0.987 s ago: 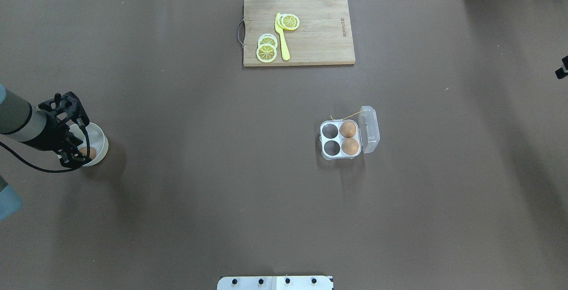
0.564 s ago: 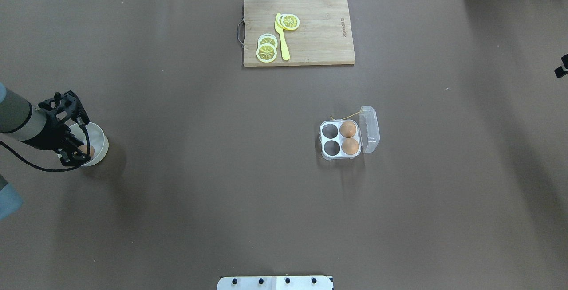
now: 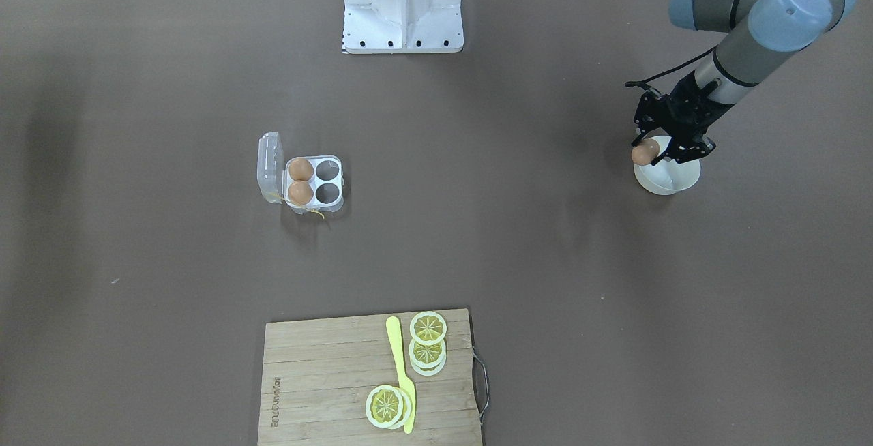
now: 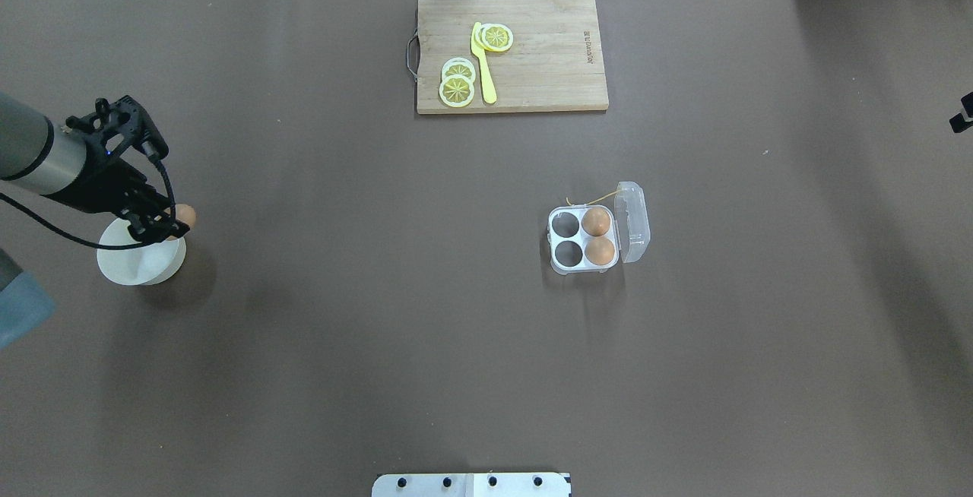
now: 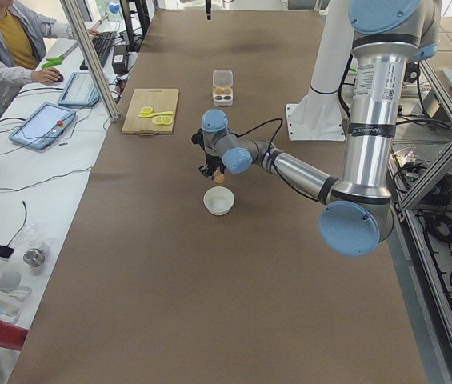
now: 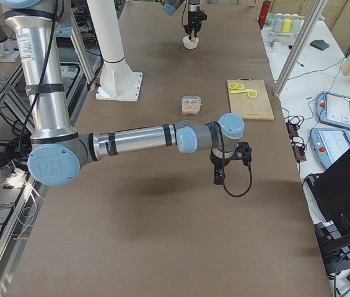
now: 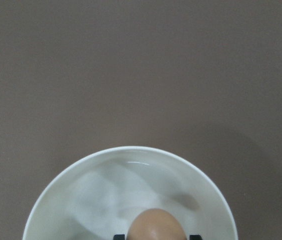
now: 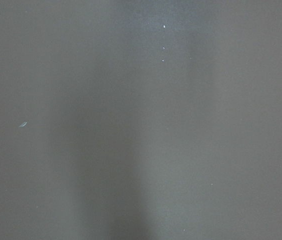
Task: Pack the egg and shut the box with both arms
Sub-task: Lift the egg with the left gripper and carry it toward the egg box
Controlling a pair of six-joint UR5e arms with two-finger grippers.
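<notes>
My left gripper (image 4: pixel 169 225) is shut on a brown egg (image 4: pixel 183 216) and holds it just above the white bowl (image 4: pixel 137 263). The left wrist view shows the egg (image 7: pixel 155 226) between the fingertips over the bowl (image 7: pixel 81 170). In the front-facing view the egg (image 3: pixel 644 153) hangs over the bowl's rim (image 3: pixel 672 187). The clear egg box (image 4: pixel 565 261) sits mid-table, its lid (image 4: pixel 634 222) open to the right. Two eggs (image 4: pixel 597 222) fill its right cells; the left cells are empty. My right gripper (image 6: pixel 218 179) hovers over bare table far right; I cannot tell whether it is open.
A wooden cutting board (image 4: pixel 547 64) with lemon slices (image 4: pixel 457 90) and a yellow knife (image 4: pixel 483 71) lies at the table's far side. The white robot base (image 3: pixel 404 6) stands at the near side. Brown table lies between the bowl and the box.
My left gripper has risen out of the bowl with the egg and shifted toward the table's far side. The box and the right arm have not moved.
</notes>
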